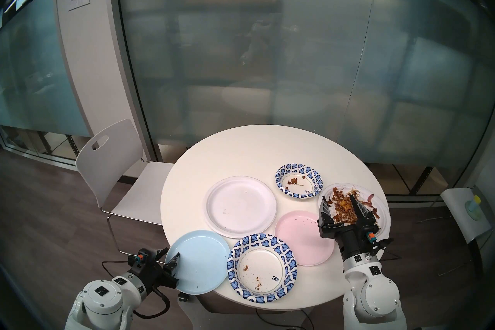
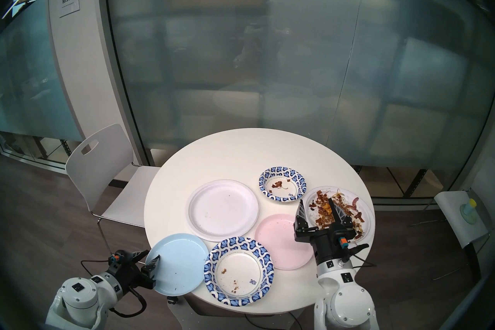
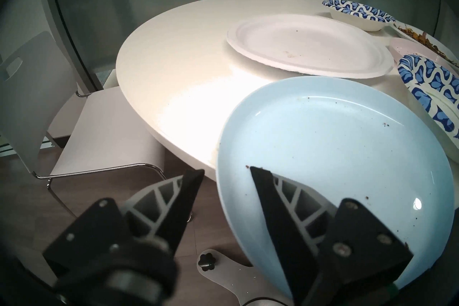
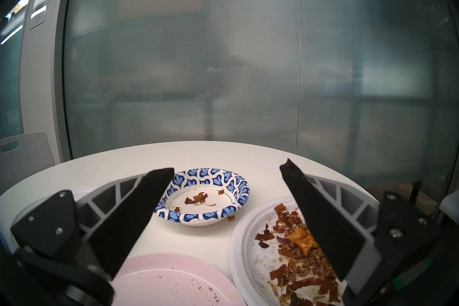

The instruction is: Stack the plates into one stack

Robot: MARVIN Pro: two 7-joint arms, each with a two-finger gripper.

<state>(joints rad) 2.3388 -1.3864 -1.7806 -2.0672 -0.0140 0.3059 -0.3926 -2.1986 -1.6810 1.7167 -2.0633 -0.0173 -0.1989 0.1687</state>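
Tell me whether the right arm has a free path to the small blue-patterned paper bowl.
Probably yes: the right gripper is open and hovering, and the small blue-patterned paper bowl sits just ahead of its fingers with nothing between.

Dim, cool indoor light w/ heavy fisheye bend and dark vignette in all views. Bright glare patch on the round white tabletop (image 3: pixel 198 99); small highlight on the glossy pale blue round plate (image 3: pixel 417 204). Near black gripper fingers (image 3: pixel 270 201) soft-focus.
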